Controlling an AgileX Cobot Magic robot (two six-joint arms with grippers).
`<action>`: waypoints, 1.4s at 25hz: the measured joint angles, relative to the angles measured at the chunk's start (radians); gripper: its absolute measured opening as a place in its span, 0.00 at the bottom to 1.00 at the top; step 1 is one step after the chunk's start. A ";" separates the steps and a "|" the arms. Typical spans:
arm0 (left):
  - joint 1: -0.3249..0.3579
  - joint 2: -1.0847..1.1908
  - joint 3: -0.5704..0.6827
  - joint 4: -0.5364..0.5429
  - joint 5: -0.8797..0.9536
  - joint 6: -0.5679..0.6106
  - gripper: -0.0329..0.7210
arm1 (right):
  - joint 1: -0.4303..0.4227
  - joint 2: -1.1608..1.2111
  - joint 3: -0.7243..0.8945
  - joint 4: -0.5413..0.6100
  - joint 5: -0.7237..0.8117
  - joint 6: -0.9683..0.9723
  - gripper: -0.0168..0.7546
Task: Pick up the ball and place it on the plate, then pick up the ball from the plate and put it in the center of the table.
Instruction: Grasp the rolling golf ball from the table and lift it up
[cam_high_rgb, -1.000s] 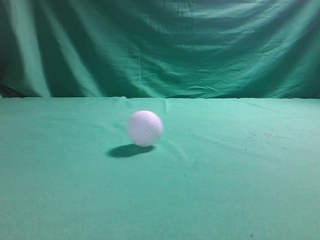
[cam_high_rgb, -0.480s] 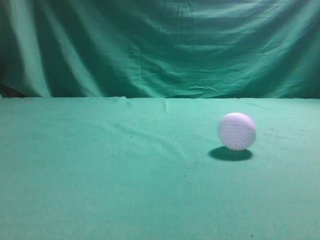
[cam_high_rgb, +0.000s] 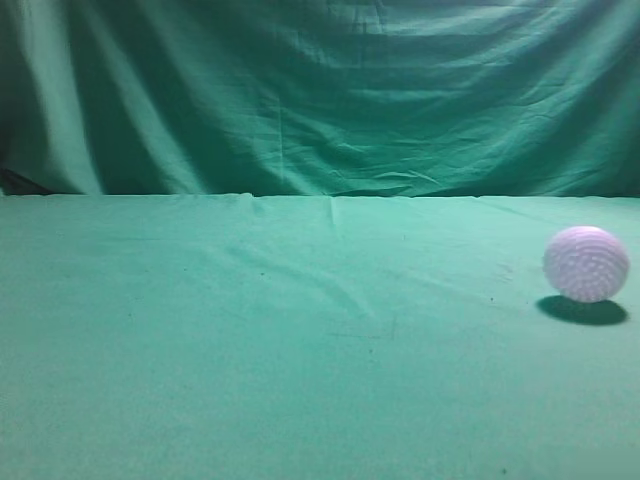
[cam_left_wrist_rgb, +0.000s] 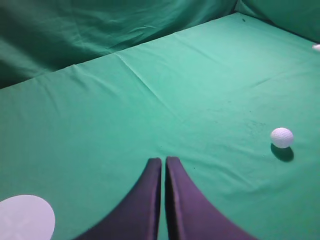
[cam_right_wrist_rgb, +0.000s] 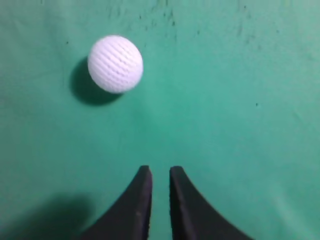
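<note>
The green surface (cam_high_rgb: 250, 380) is the landmark: the ball (cam_high_rgb: 586, 263) sits on it near its right edge in the exterior view, free and touched by nothing. The left pincer (cam_left_wrist_rgb: 164, 162) hangs above the surface with tips pressed together, far from the ball, with a pale round plate (cam_left_wrist_rgb: 25, 219) close by. The right pincer (cam_right_wrist_rgb: 156, 172) is almost closed, the ball just ahead and to its left; I judge that the ball could roll off the surface, or be knocked away by a descent with so narrow a gap.

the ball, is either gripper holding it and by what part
Nothing is held. The ball lies free on the table; the right gripper and left gripper are shut and empty.
</note>
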 joint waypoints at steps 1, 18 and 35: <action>0.000 -0.010 0.006 -0.005 -0.002 0.000 0.04 | 0.002 0.029 -0.015 0.000 -0.015 0.024 0.20; 0.000 -0.041 0.049 -0.026 -0.003 0.002 0.04 | -0.028 0.204 -0.090 -0.002 -0.095 0.245 0.74; 0.000 -0.041 0.049 -0.029 -0.005 0.003 0.04 | -0.134 0.363 -0.115 0.055 -0.139 0.162 0.74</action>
